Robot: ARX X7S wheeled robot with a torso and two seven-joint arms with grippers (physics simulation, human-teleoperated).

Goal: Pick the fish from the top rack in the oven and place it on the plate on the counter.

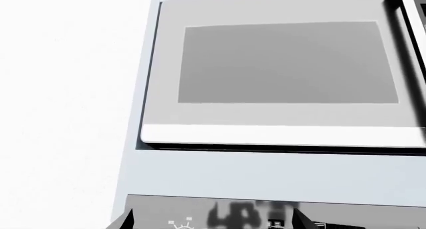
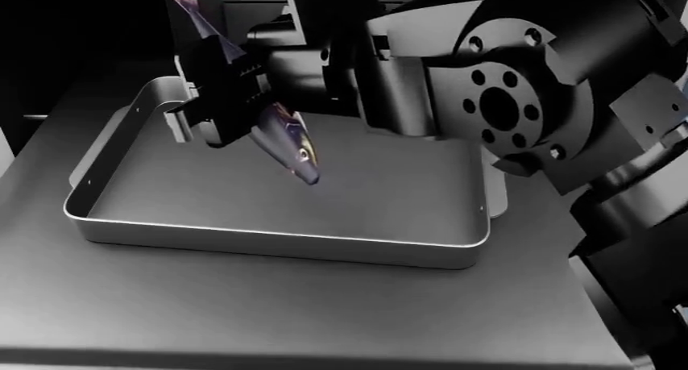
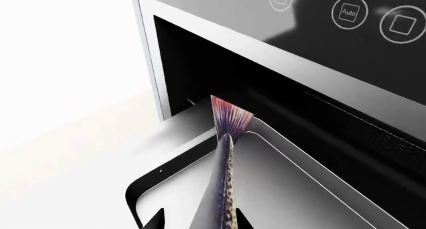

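My right gripper (image 2: 228, 96) is shut on the fish (image 2: 288, 144), a slender purplish fish hanging head-down above the grey baking tray (image 2: 269, 245). Its pink tail (image 2: 185, 1) sticks up past the fingers. The right wrist view has the fish (image 3: 225, 189) running between my fingertips (image 3: 157, 222), its forked tail toward the oven (image 3: 313, 34) opening. The tray rests on the top rack (image 2: 269, 313), a flat grey sheet. My left gripper (image 1: 213, 224) is open with nothing in it, facing a white panelled cabinet door (image 1: 286, 64). The plate and the counter are out of view.
The dark oven cavity (image 3: 220, 74) lies behind the tray (image 3: 293, 199); round control icons (image 3: 347, 12) mark the glossy front above. My right arm's big joints (image 2: 505, 104) fill the upper right of the head view. A glossy grey strip (image 1: 166, 211) lies below the cabinet door.
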